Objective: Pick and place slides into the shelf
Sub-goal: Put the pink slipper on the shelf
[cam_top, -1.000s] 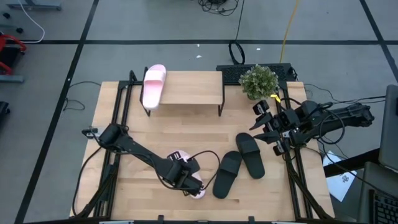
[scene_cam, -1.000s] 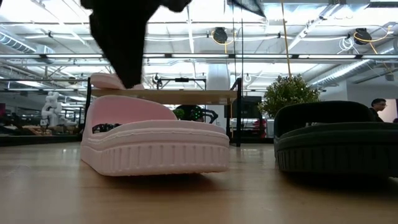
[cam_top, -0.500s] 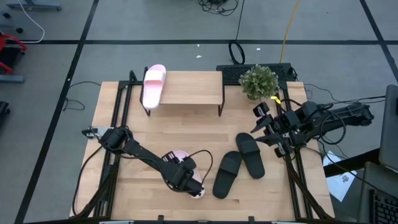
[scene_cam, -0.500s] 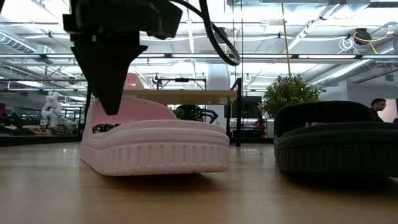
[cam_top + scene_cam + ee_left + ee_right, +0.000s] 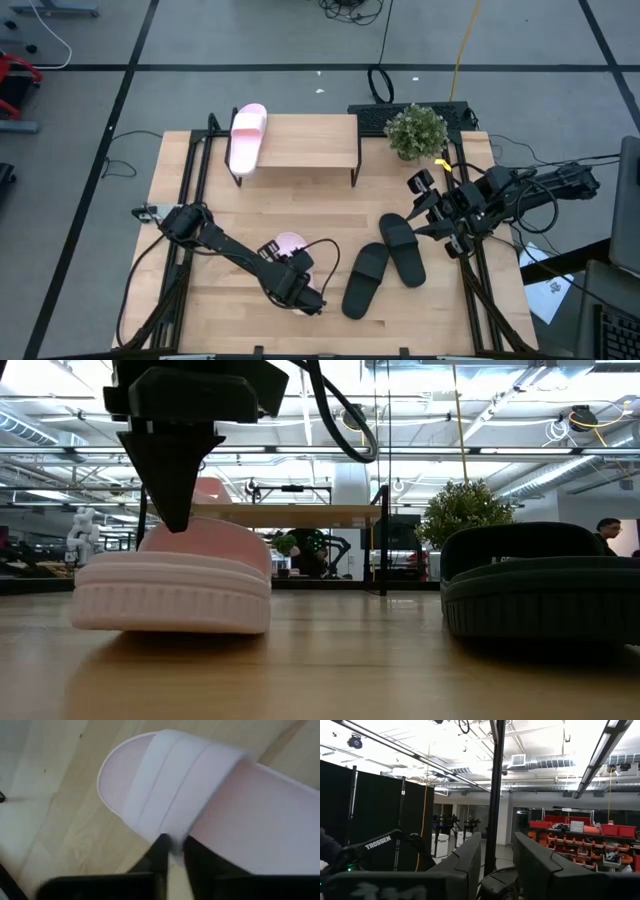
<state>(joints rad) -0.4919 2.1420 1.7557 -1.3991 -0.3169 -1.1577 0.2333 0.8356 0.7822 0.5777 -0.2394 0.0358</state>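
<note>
One pale pink slide [image 5: 283,244] lies on the table's near middle and fills the left wrist view [image 5: 225,810]. My left gripper [image 5: 299,290] is over it, shut on its strap side. A second pink slide [image 5: 247,138] lies sole down on the left end of the light-wood shelf [image 5: 305,142]. Two black slides [image 5: 365,280] [image 5: 402,248] lie on the table to the right. My right gripper [image 5: 420,205] is open and empty above the table's right edge, right of the black slides. My left gripper pinches the pink slide's side edge where the wide strap meets the sole [image 5: 175,837] between its two fingers [image 5: 160,855]. The fingers come from above, pointing down [image 5: 175,510]. The slide's sole looks to be on the table, top up.
A potted plant [image 5: 415,130] stands at the far right, beside the shelf's right end. The shelf's middle and right part is bare wood. Cables trail over the table from the left arm. A black slide [image 5: 540,585] stands near the low camera.
My left gripper has come down onto the pink slide's strap and taken hold. The slide has turned a little on the table. It has also shifted a little toward the left.
</note>
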